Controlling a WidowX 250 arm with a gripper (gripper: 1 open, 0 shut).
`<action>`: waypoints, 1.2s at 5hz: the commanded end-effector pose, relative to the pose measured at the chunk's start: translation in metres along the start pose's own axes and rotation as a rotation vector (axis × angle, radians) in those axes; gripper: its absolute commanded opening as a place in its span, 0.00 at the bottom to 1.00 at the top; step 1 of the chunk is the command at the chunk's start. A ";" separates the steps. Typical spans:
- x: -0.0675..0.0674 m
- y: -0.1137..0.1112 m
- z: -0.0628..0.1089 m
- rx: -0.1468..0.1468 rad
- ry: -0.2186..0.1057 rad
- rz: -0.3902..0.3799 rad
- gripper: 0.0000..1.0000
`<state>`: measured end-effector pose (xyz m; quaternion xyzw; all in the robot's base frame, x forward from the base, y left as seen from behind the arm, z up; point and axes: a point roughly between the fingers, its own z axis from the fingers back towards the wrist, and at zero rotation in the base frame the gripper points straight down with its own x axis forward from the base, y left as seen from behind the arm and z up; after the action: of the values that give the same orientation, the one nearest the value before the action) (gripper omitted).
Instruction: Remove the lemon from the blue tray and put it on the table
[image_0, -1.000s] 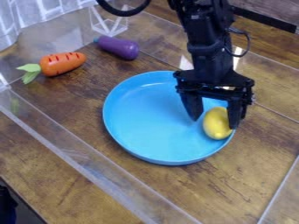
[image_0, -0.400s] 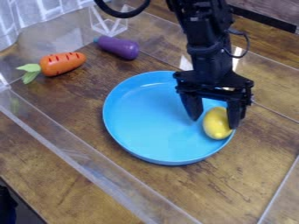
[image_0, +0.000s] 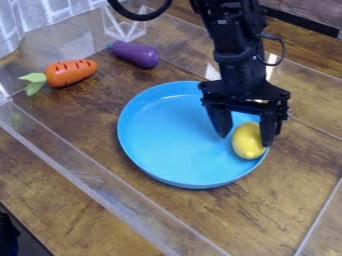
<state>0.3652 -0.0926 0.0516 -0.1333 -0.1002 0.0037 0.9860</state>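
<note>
Two fingers (image_0: 219, 118) are being held spread wide astride the lemon (image_0: 247, 141) in the blue tray (image_0: 167, 130); grasp step pending, closure then lifting being required.

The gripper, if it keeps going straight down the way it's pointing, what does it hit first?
Most likely the lemon, which sits between the open gripper fingers; beneath that is the blue tray. Depth is hard to judge.
</note>
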 end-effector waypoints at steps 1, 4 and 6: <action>0.008 -0.001 0.010 -0.002 -0.041 -0.007 1.00; 0.002 -0.002 -0.024 0.040 -0.007 -0.037 0.00; 0.003 -0.004 -0.038 0.053 0.000 -0.063 0.00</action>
<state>0.3800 -0.0987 0.0284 -0.1069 -0.1141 -0.0126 0.9876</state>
